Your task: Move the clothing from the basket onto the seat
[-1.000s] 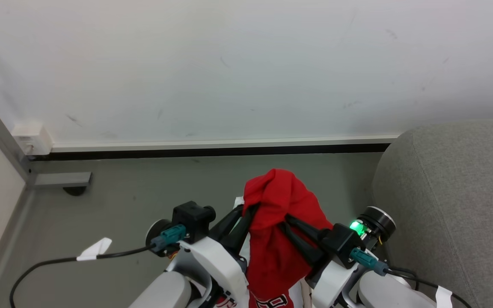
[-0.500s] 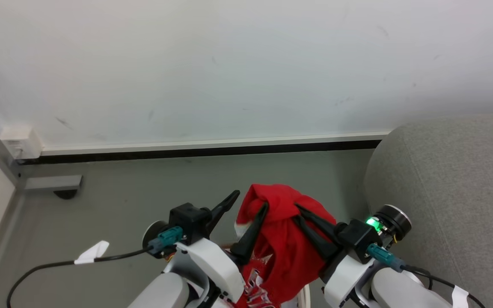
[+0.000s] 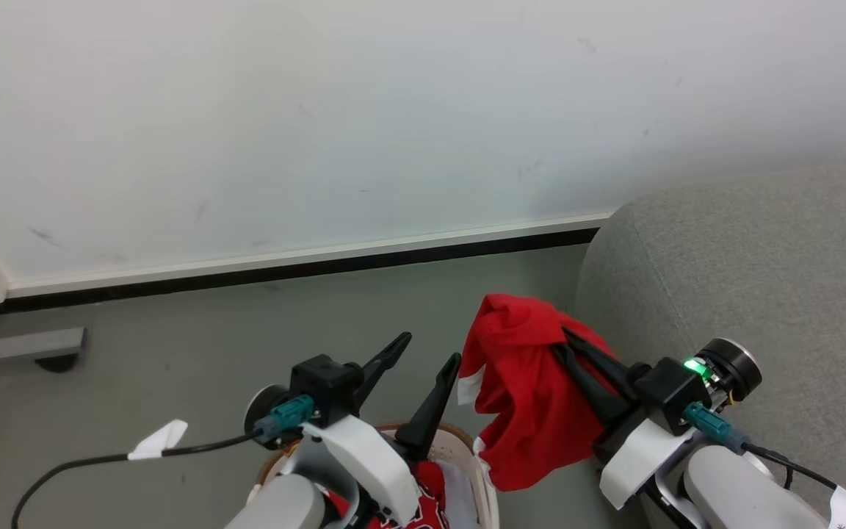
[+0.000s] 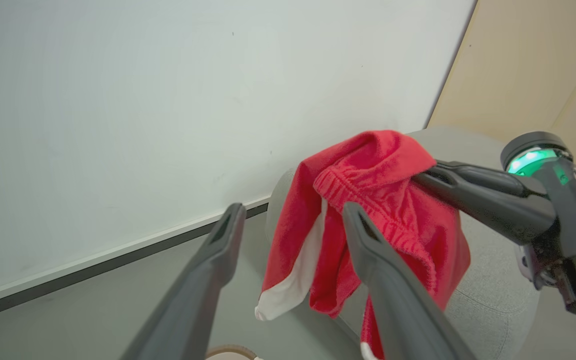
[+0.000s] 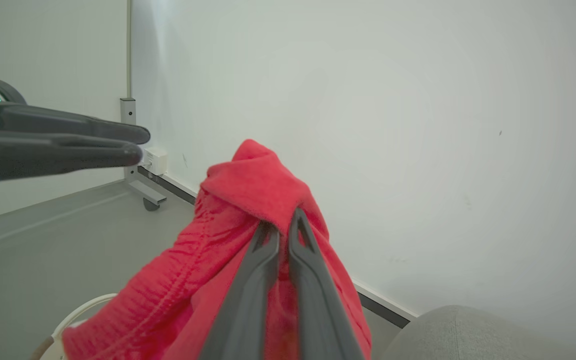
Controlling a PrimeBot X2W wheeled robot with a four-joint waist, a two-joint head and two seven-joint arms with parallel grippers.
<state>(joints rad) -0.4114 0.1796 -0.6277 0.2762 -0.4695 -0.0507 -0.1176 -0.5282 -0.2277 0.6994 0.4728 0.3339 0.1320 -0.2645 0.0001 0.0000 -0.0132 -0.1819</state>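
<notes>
Red knit with white striped trim: one red garment (image 3: 526, 397) is pinched in the right gripper (image 3: 566, 339). Its jaws are drawn together on a fold beside the gathered band. In the right wrist view the two fingers meet at the cloth, which bunches into a peak above the tips. The rest hangs down from the jaws along the fingers, clear of the floor (image 3: 173, 330).

Left gripper (image 3: 430, 351): jaws spread wide, nothing between them. The red garment hangs just outside its right-hand finger. Whether trim and finger touch, I cannot tell.

Basket (image 3: 467, 439) lies below and behind the left jaws, back toward that wrist and partly under the forearm. Brown rim and cream wall show. Inside it is a red jersey (image 3: 427, 499) with black-and-white lettering, beside some pale cloth.

Sofa (image 3: 746, 279), grey fabric with a rounded corner, stands just beyond the right jaws on their outer side. The held garment hangs beside the sofa's edge, not on it.

Ahead of both sets of jaws is a white wall (image 3: 320, 110), with a dark skirting (image 3: 283, 270) at its foot. A green light (image 3: 691, 365) glows on the right wrist. A black cable (image 3: 100, 459) with a white tag trails off behind the left gripper.
</notes>
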